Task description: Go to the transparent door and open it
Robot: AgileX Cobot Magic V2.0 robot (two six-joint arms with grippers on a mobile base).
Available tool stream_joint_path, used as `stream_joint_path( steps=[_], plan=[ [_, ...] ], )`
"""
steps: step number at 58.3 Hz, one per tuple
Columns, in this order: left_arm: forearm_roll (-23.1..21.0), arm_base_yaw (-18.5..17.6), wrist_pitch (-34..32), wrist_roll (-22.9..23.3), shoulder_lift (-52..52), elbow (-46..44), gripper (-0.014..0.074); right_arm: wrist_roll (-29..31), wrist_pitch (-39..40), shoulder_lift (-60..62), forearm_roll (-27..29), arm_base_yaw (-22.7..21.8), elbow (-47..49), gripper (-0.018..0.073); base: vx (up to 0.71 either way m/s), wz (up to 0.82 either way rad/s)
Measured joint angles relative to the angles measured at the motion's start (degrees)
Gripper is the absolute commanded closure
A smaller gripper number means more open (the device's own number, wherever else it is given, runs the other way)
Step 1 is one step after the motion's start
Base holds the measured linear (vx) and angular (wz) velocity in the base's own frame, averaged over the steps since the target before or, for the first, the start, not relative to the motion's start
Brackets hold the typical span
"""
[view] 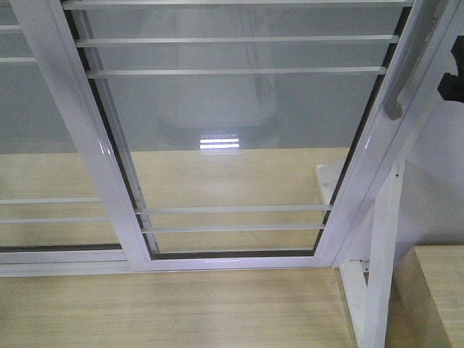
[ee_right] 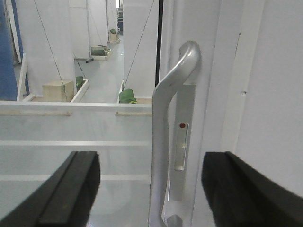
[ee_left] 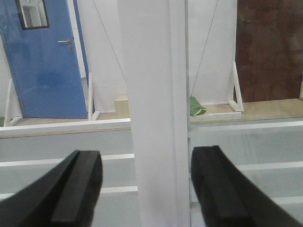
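The transparent door (view: pixel 239 145) is a clear glass panel in a white frame with thin white horizontal bars. It fills the front view. Its curved grey handle (view: pixel 409 65) is at the upper right. In the right wrist view the handle (ee_right: pixel 165 142) and its lock plate (ee_right: pixel 182 142) stand straight ahead between the fingers of my open right gripper (ee_right: pixel 149 189), apart from both. My left gripper (ee_left: pixel 147 189) is open, with a white vertical frame post (ee_left: pixel 154 113) between its fingers, not touching.
A second white-framed glass panel (view: pixel 43 145) without a handle stands to the left. A white support brace (view: pixel 380 254) and a wooden box (view: pixel 435 290) are at the lower right. Wooden floor (view: pixel 167 304) lies below. A blue door (ee_left: pixel 45 61) is seen beyond the glass.
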State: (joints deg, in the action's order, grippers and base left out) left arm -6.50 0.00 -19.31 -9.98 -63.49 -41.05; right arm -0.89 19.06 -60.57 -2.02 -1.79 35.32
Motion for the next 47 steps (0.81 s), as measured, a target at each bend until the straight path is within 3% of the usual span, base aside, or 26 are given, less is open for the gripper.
stream_joint_path(
  steps=[11, 31, 47],
  plan=[
    [0.0, 0.0, -0.1, 0.0, 0.0, 0.0, 0.0029, 0.0, 3.8, -2.2, 0.0, 0.0, 0.0, 0.0027, 0.00, 0.00],
    [0.0, 0.0, -0.1, 0.0, 0.0, 0.0, 0.0237, 0.0, 10.3, -8.0, 0.0, 0.0, 0.0, 0.0249, 0.00, 0.00],
    [0.0, 0.0, -0.1, 0.0, 0.0, 0.0, 0.0284, 0.0, 15.5, -13.8, 2.0, -0.1, 0.1, 0.0219, 0.00, 0.00]
  ],
)
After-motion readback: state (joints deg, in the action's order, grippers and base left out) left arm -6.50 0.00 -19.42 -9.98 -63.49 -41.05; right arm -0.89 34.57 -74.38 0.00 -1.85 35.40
